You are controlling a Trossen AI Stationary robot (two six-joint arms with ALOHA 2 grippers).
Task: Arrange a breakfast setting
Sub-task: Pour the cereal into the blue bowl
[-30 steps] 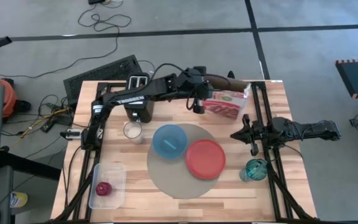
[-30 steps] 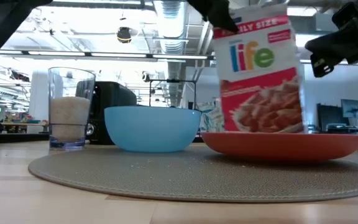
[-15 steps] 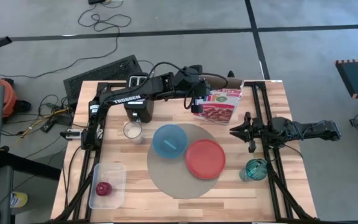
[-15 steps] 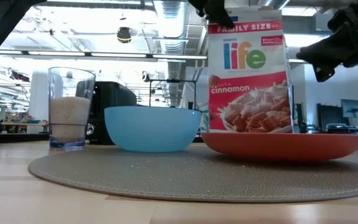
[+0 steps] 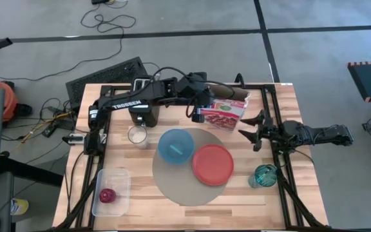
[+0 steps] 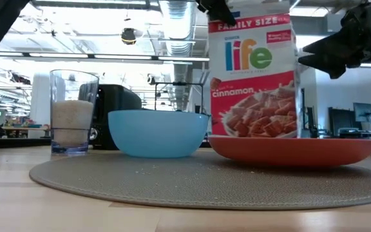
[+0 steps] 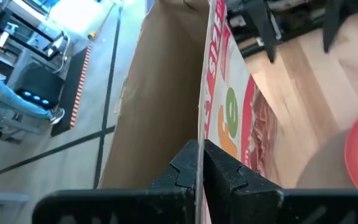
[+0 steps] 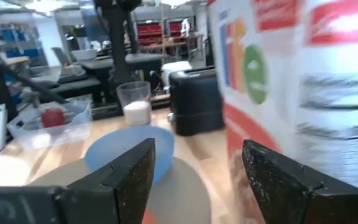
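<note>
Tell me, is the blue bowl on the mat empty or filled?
Empty. From above, the blue bowl on the mat shows only its bare blue inside, nothing in it.

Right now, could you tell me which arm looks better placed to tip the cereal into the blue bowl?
The left, I think: its pincer is already clamped on the cereal box at its top edge, beside the light-blue bowl. The right pincer is open, empty and just beside the box.
</note>
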